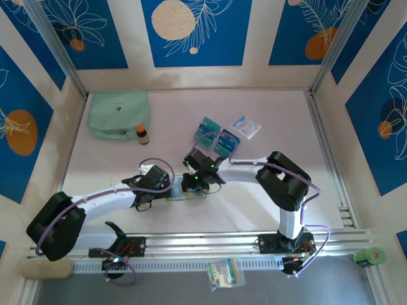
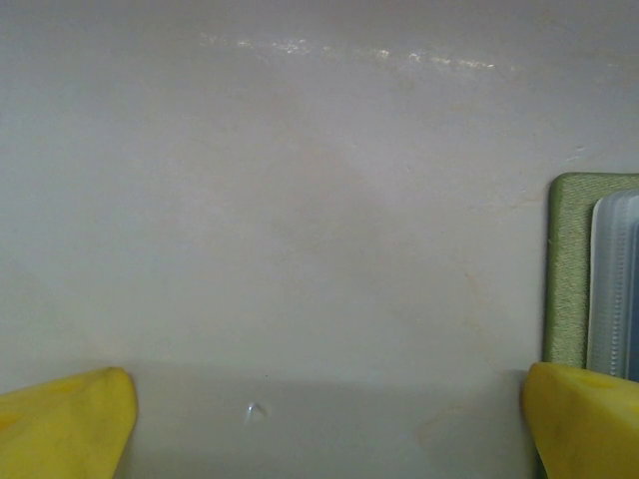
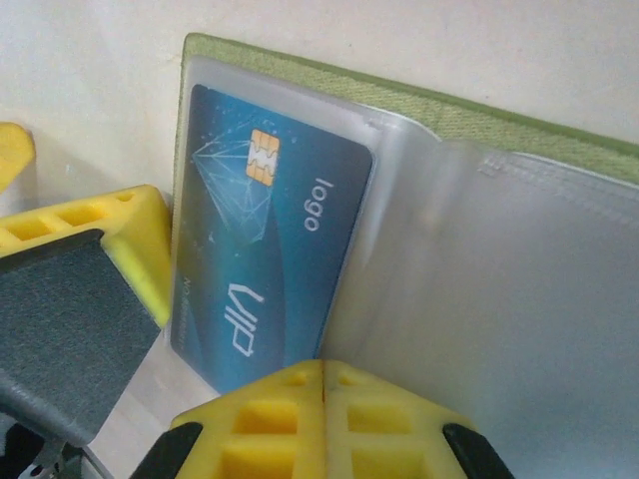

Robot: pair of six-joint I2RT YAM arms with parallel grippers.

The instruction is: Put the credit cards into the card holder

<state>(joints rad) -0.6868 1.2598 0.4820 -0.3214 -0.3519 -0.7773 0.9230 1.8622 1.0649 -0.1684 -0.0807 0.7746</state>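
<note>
Olive card holder (image 3: 479,110) lies unfolded between tools; right tool (image 3: 321,374), pinched closed, meets the near short end of the pocketed blue card (image 3: 265,269), left tool (image 2: 327,409) spread wide alongside.

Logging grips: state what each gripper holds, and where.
Left gripper: open, nothing held. Right gripper: shut at the near edge of the blue card inside the card holder; whether it pinches anything cannot be told.

Left arm (image 1: 95,203) reaches from a low elbow at the near left toward the middle, wrist angled down. Left gripper (image 2: 319,429) stands wide open, its yellow fingertips (image 2: 65,424) at opposite edges of the wrist view. Right arm (image 1: 286,184) folds at a raised elbow, forearm reaching left. Right gripper (image 3: 321,399) is fully closed, tips meeting flush along one seam. The two grippers sit near each other.
</note>
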